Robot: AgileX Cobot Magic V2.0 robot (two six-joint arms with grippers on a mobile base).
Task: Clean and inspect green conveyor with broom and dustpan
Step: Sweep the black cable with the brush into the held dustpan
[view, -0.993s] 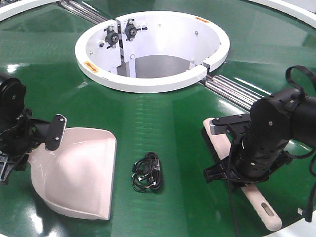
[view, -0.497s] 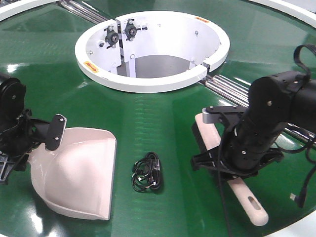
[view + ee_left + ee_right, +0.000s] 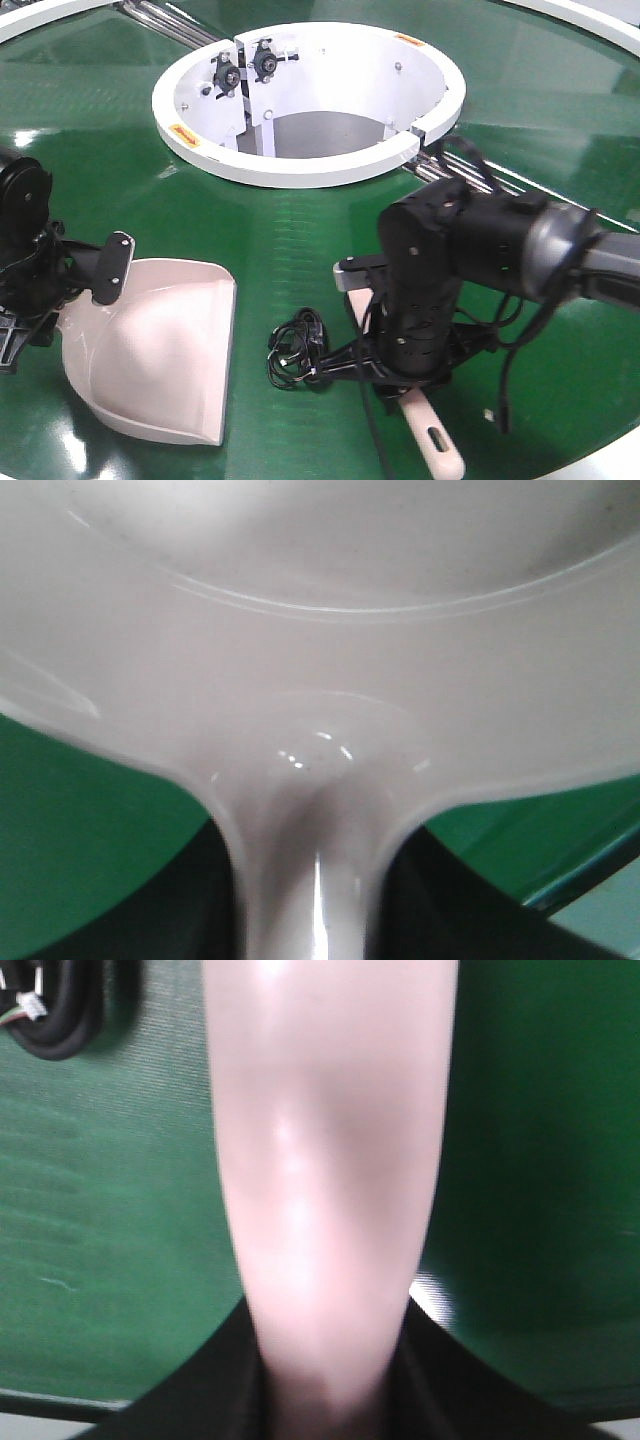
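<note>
The glossy green conveyor (image 3: 300, 230) fills the front view. On its left lies the beige-pink dustpan (image 3: 160, 350), mouth facing right. My left gripper (image 3: 85, 300) is shut on its handle, and in the left wrist view the dustpan (image 3: 320, 630) widens out just ahead of the left gripper (image 3: 310, 910). My right gripper (image 3: 410, 385) is shut on the beige broom (image 3: 435, 445), whose head is mostly hidden under the arm. In the right wrist view the broom (image 3: 330, 1160) runs forward from the right gripper (image 3: 325, 1400). The broom lies just right of a black cable bundle (image 3: 298, 350).
The white ring-shaped housing (image 3: 300, 160) stands at the back centre. Steel roller strips (image 3: 480, 185) run out from it to the right. The cable bundle (image 3: 60, 1010) shows at the top left of the right wrist view. A white rim (image 3: 600, 20) bounds the belt.
My right arm has swept the broom leftward across the belt, from the right side to right beside the cable bundle. The left arm and dustpan have not moved.
</note>
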